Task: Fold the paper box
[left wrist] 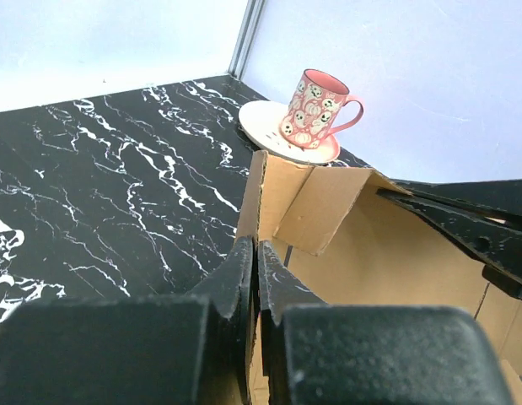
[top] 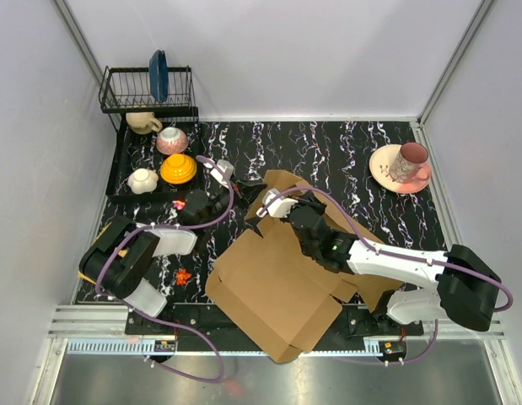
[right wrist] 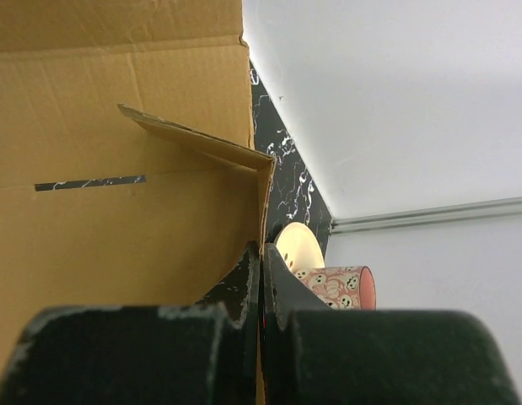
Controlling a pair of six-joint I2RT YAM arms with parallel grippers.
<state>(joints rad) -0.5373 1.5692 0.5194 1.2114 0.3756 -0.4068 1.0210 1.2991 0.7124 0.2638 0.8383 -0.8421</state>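
Firmly, the left gripper (left wrist: 256, 253) and right gripper (right wrist: 261, 255) each pinched a raised flap of the paper box (top: 273, 291) over the middle of the worktop.

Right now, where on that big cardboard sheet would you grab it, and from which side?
Take the paper box by a raised flap edge, coming in edge-on to pinch across its thickness. The main panel lies flat, with nothing to pinch; the flaps stand up, thin. The left end effector and right end effector are shut on such edges.
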